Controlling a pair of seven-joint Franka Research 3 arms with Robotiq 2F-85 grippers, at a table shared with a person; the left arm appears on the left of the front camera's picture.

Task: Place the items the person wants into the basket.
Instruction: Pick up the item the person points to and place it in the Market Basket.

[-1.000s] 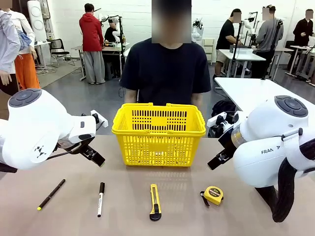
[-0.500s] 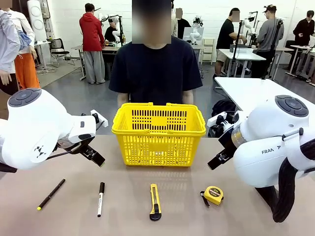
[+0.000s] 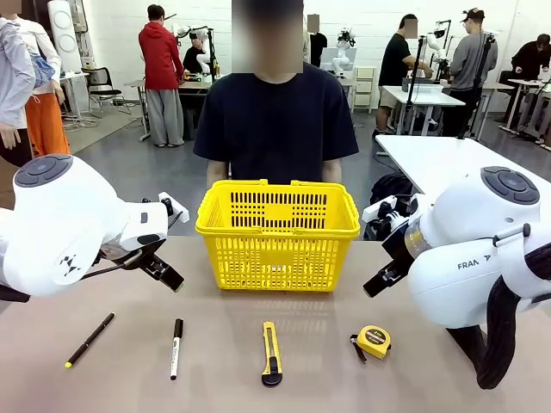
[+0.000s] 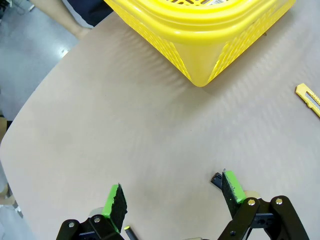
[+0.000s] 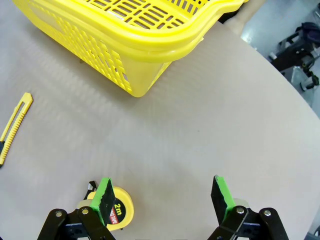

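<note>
Bright, even light — soft shadow beneath the basket (image 3: 277,258), wrist views bowed at edges.

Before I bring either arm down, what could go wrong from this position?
1. The pen and the white marker lie side by side near the open left gripper; a loose descent could take the wrong one.
2. The tape measure sits close under the open right gripper, so a straight drop may hit it instead of the utility knife.
3. The person stands right behind the basket; a long reach over it could come near them.
</note>
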